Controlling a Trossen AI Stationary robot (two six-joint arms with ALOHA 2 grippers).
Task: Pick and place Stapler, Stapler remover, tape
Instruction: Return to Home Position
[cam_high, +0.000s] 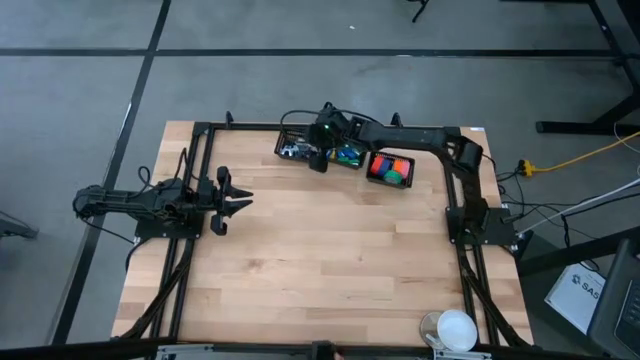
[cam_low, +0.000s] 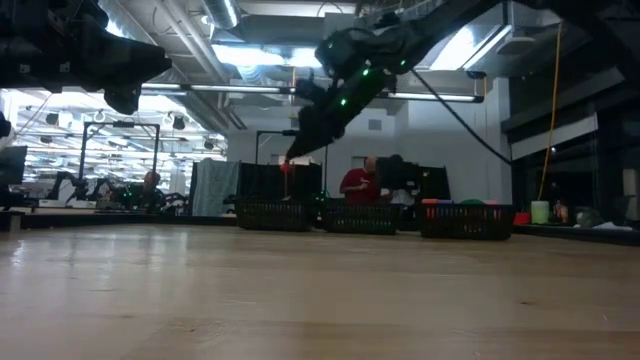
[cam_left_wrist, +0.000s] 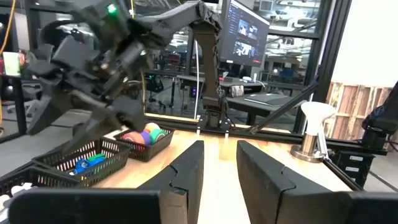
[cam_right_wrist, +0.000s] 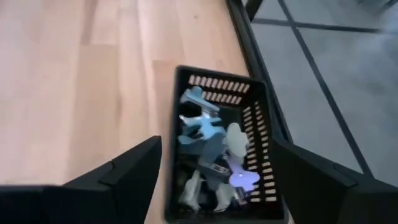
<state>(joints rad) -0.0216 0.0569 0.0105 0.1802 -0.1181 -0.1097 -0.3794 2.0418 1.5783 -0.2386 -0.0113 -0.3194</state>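
Note:
Three black mesh baskets stand in a row along the table's far edge. The left basket (cam_high: 294, 149) holds the pastel claw-shaped stapler removers (cam_right_wrist: 205, 127). The middle basket (cam_high: 348, 155) holds the small blue and green staplers. The right basket (cam_high: 390, 168) holds the red, orange and pink rolls of tape (cam_left_wrist: 146, 135). My right gripper (cam_right_wrist: 214, 146) hovers open above the remover basket, holding nothing, with a finger on either side of it in the right wrist view. My left gripper (cam_high: 243, 200) waits mostly shut at the table's left side.
A white round object on a metal base (cam_high: 455, 328) stands at the table's near right corner. A black frame (cam_high: 200, 130) runs along the table's far, left and right sides. The bare wooden top (cam_high: 330, 260) lies between the arms. People and desks show beyond the table.

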